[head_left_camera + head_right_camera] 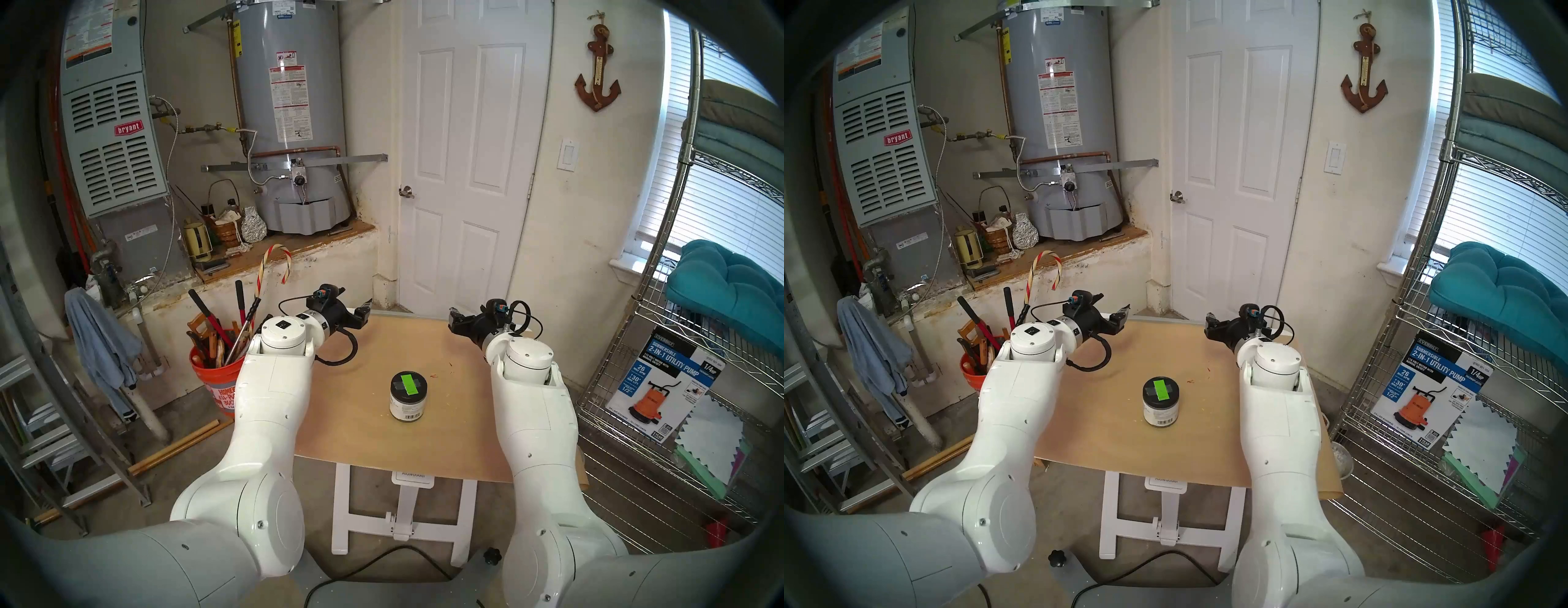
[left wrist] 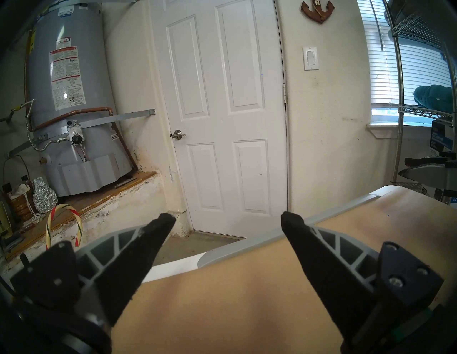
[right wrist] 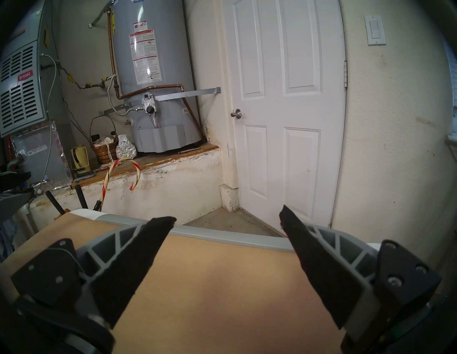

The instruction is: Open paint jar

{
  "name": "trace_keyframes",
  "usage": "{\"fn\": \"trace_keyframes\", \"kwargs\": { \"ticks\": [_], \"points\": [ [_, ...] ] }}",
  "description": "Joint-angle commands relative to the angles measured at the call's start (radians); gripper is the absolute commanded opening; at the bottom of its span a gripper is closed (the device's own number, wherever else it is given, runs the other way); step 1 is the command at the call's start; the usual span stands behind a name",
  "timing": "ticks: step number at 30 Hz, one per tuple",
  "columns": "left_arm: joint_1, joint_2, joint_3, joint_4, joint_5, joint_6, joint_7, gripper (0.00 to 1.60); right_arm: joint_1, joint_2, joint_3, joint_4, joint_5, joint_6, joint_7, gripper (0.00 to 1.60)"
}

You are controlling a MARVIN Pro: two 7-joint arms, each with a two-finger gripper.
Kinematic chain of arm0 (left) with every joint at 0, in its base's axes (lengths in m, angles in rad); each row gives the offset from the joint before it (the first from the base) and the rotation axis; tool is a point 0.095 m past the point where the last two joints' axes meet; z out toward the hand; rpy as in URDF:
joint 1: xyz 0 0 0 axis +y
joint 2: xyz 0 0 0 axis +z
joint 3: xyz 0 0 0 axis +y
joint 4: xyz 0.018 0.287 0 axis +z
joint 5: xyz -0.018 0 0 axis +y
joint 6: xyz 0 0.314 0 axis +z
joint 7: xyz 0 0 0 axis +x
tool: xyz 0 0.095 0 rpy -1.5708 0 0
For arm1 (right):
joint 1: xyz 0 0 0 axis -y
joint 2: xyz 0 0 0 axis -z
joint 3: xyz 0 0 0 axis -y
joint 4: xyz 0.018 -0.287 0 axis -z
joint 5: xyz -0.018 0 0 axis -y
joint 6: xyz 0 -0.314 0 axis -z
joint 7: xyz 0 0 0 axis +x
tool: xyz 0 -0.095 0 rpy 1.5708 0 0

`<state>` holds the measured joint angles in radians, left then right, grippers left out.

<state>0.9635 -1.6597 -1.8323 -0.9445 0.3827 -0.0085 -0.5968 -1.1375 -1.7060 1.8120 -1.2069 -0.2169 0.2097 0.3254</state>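
Note:
The paint jar (image 1: 408,397) (image 1: 1160,403) stands upright near the middle of the tan table (image 1: 373,433). It is small and squat, with a white-grey barcode label and a black lid (image 1: 408,381) crossed by a bright green strip. The lid sits on the jar. My left gripper (image 1: 365,313) (image 2: 227,217) hovers open over the table's far left edge, well beyond the jar. My right gripper (image 1: 455,318) (image 3: 227,218) hovers open over the far right edge, also far from the jar. Neither wrist view shows the jar; nothing lies between either pair of fingers.
An orange bucket of tools (image 1: 214,378) with a striped cane (image 1: 271,271) stands left of the table. A wire shelf (image 1: 679,382) with a pump box (image 1: 662,386) is to the right. A white door (image 1: 466,161), a water heater (image 1: 292,114) and a ledge lie beyond.

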Motion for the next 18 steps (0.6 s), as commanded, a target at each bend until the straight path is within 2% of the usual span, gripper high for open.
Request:
{"fn": "trace_keyframes", "kwargs": {
  "ticks": [1,3,4,10,12,13,14,15,18],
  "points": [
    [0.005,0.032,0.012,-0.071,-0.012,0.002,-0.093,1.60,0.017,0.001,-0.002,-0.018,0.000,-0.003,0.000,1.60],
    [0.011,0.037,0.011,-0.087,-0.014,0.010,-0.106,1.60,0.017,0.001,-0.002,-0.018,0.001,-0.003,0.000,1.60],
    [0.027,0.051,0.007,-0.122,-0.015,0.011,-0.128,1.60,0.017,0.001,-0.002,-0.017,0.001,-0.003,0.000,1.60],
    [0.051,0.086,-0.011,-0.194,-0.041,0.024,-0.232,1.60,0.017,0.001,-0.002,-0.016,0.001,-0.004,0.000,1.60],
    [0.065,0.093,-0.020,-0.231,-0.056,0.042,-0.278,1.60,0.018,0.001,-0.002,-0.016,0.001,-0.004,0.000,1.60],
    [0.061,0.104,-0.011,-0.219,-0.061,0.042,-0.279,1.60,0.018,0.001,-0.002,-0.016,0.001,-0.004,0.000,1.60],
    [0.082,0.101,-0.021,-0.265,-0.061,0.064,-0.326,1.60,0.018,0.001,-0.002,-0.015,0.001,-0.004,0.000,1.60],
    [0.088,0.102,-0.024,-0.272,-0.075,0.075,-0.345,1.60,0.018,0.001,-0.002,-0.015,0.001,-0.004,0.000,1.60],
    [0.097,0.111,-0.016,-0.283,-0.079,0.093,-0.366,1.60,0.018,0.001,-0.002,-0.015,0.001,-0.004,0.000,1.60]
  ]
}}
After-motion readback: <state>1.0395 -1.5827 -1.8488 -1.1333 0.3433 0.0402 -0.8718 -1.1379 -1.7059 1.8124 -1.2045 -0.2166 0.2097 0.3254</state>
